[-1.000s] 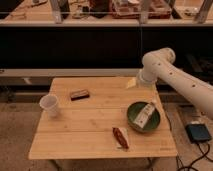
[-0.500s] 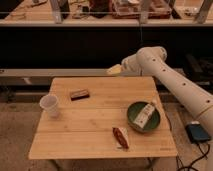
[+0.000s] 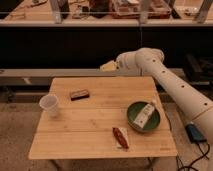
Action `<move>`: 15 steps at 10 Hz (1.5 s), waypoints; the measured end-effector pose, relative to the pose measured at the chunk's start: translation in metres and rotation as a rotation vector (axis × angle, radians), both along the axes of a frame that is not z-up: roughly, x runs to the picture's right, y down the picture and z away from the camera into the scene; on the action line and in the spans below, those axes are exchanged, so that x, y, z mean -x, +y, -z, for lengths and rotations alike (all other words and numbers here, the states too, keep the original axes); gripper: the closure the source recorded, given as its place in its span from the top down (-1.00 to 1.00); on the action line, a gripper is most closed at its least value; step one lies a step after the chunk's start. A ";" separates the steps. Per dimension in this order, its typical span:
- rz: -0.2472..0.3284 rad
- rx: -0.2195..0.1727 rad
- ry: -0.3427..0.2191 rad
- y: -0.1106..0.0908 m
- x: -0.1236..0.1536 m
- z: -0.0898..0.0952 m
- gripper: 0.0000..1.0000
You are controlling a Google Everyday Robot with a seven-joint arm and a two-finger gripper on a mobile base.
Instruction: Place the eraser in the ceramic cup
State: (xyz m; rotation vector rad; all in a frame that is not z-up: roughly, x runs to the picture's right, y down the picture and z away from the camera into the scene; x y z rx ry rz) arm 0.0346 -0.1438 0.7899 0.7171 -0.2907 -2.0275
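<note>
The eraser (image 3: 79, 94), a small flat dark block, lies on the wooden table (image 3: 90, 135) in the back left part. The white ceramic cup (image 3: 49, 105) stands upright near the table's left edge, left of and nearer than the eraser. My gripper (image 3: 106, 66) is in the air above the table's back edge, right of and behind the eraser, at the end of the white arm (image 3: 165, 80) that reaches in from the right. It holds nothing that I can see.
A dark green bowl (image 3: 143, 117) with a white tube (image 3: 144, 113) in it stands at the table's right. A reddish-brown packet on white wrapper (image 3: 120, 137) lies near the front edge. Dark shelving runs behind the table. A blue device (image 3: 194, 133) lies on the floor at right.
The arm has swung left, from over the table's back right corner to over the middle of the back edge. The objects on the table have not moved.
</note>
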 end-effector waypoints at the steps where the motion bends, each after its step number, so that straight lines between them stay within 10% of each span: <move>1: 0.125 -0.030 -0.018 0.017 0.022 0.000 0.60; 5: 0.447 -0.061 -0.114 0.072 0.086 0.000 0.60; 9: 0.506 -0.069 -0.128 0.076 0.093 -0.008 0.60; 15: 0.661 -0.102 -0.101 0.072 0.153 -0.083 0.60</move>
